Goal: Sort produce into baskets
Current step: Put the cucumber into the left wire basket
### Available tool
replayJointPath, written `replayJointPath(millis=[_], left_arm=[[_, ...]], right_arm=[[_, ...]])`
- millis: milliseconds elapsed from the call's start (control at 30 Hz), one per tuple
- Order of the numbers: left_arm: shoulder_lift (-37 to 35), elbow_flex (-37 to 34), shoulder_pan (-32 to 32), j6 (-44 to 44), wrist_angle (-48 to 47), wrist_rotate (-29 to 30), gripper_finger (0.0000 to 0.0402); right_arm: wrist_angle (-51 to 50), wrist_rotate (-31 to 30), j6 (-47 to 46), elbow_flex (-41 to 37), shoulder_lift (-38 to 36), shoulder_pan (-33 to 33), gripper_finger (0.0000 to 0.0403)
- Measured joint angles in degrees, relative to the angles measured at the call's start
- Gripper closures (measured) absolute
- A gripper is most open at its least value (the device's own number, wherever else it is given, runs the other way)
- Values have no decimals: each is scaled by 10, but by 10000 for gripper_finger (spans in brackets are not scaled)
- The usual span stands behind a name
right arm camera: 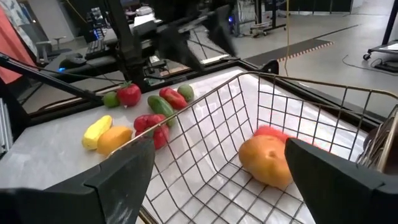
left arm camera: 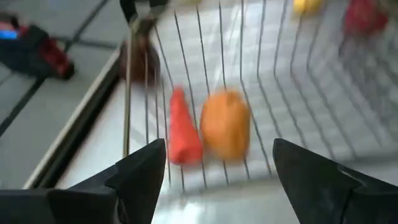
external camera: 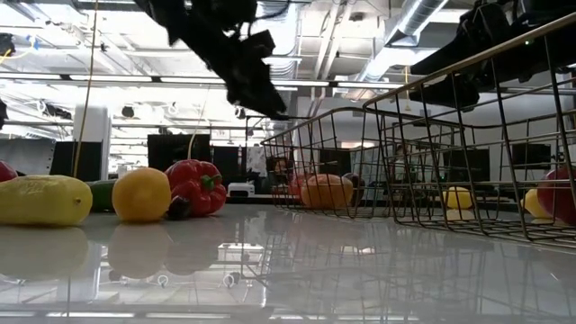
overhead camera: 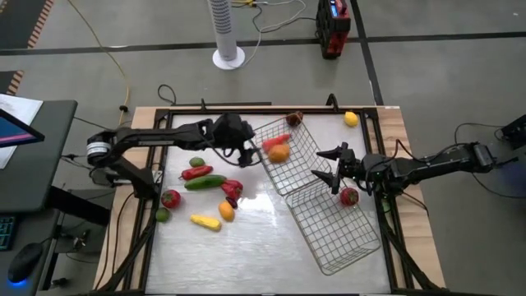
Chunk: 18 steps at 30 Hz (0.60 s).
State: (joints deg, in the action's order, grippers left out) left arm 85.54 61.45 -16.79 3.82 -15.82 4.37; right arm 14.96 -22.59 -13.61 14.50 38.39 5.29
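Hovering left fingers (left arm camera: 217, 180) spread over orange fruit (left arm camera: 226, 124) in basket (overhead camera: 306, 156), right fingers (right arm camera: 214, 180) spread, no legible writing.

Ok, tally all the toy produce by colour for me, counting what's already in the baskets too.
Red pieces: 5
Green pieces: 3
Orange pieces: 2
Yellow pieces: 2
Dark pieces: 2
Total: 14

A white tower fan (overhead camera: 227, 33) and perhaps a red charger (overhead camera: 332, 29).
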Motion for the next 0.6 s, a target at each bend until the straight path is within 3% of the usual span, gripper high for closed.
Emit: replayJointPath(millis=[300, 600], left_arm=[[-91, -7, 50, -107, -284, 72, 116], [-105, -86, 72, -190, -327, 33, 116]], right_arm=[[-2, 2, 6, 0, 0, -5, 17], [-12, 3, 6, 0, 0, 3, 17]])
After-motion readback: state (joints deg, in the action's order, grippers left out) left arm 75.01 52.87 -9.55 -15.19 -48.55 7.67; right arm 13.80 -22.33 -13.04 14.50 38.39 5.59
